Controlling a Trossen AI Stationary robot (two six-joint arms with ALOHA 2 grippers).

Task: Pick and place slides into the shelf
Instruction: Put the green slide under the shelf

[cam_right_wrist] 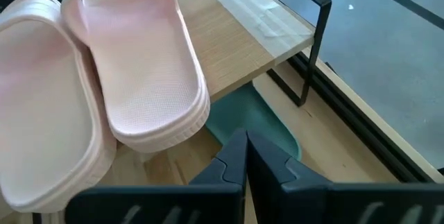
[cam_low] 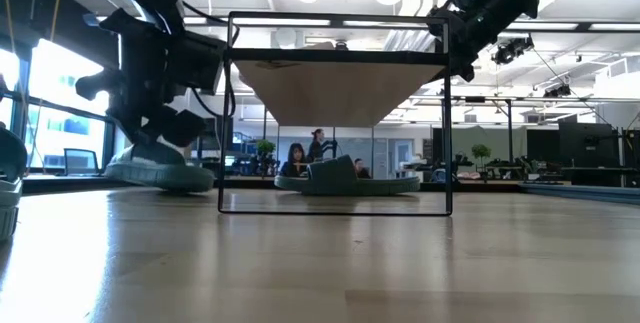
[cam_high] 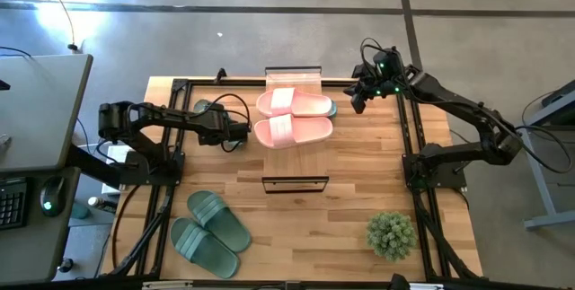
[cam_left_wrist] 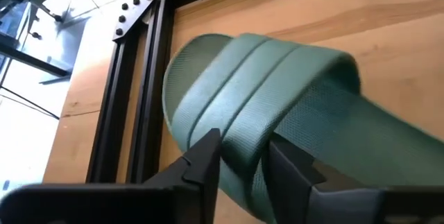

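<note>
My left gripper (cam_left_wrist: 246, 161) is partly open at a sage-green slide (cam_left_wrist: 277, 92) near the table's far-left corner; the arm mostly hides that slide (cam_high: 204, 107) from above. Two pink slides (cam_high: 293, 116) lie side by side on the shelf's wood top (cam_high: 292, 76). Another green slide (cam_right_wrist: 258, 121) lies on the table under the shelf's right end. My right gripper (cam_right_wrist: 243, 156) hovers over it, shut and touching nothing. Two more green slides (cam_high: 210, 232) lie at the near left. My left gripper is at the green slide's ribbed strap (cam_left_wrist: 244, 137) with its two fingers (cam_left_wrist: 207, 156) apart, coming from above and slanting down. The fingers lie across the strap's edge. In the low view the slide (cam_low: 160, 173) seems to sit with its sole on the table.
The shelf's black frame (cam_low: 335, 208) stands mid-table, open underneath. A small potted plant (cam_high: 391, 234) sits at the near right. Black rails (cam_high: 176, 146) run along the table's left and right edges. Bare wood lies in front of the shelf. People sit in the room beyond.
</note>
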